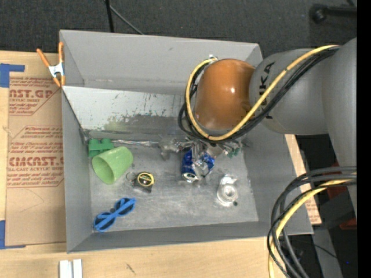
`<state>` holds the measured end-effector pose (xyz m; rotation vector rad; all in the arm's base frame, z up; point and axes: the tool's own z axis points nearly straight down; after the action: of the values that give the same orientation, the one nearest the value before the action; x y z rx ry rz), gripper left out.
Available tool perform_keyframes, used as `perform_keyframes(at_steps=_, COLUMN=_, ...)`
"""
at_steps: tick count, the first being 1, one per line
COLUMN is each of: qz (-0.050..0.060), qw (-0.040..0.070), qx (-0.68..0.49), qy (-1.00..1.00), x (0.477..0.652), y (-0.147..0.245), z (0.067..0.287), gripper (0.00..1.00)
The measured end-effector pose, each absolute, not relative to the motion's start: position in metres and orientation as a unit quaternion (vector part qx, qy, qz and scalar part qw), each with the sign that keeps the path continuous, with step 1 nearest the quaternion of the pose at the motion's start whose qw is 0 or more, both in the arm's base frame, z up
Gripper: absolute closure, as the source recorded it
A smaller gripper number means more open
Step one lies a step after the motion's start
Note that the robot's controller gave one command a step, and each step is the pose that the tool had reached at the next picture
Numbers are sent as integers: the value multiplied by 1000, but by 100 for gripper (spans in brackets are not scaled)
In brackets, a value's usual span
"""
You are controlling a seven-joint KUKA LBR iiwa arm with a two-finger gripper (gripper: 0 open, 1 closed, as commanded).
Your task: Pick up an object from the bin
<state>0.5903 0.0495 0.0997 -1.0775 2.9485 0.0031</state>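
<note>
Left side of bin (145, 57): green cup (113, 164) on its side, blue spectacle-shaped piece (114, 213) toward the front wall, small yellow-and-black tape measure (144, 180). Centre: gripper (200, 157), below the orange wrist cover (223, 94), sits directly over a shiny blue object (189, 164); whether it is spread or closed cannot be told. Just right: clear plastic piece (226, 191).

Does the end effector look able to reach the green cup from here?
Probably yes: the green cup lies uncovered on its side, with mostly bare floor between it and the end effector; the left wall close by may crowd it.
</note>
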Motion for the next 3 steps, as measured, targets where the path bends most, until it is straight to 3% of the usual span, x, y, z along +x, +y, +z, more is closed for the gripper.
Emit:
perform_keyframes(at_steps=1, qz=3, qw=1, qx=-341, qy=940, x=584, y=163, z=69, gripper=0)
perform_keyframes(at_steps=2, qz=1, qw=0, qx=-345, qy=939, x=557, y=163, z=70, gripper=0)
perform_keyframes(at_steps=3, qz=1, qw=1, qx=-345, qy=939, x=558, y=163, z=70, gripper=100)
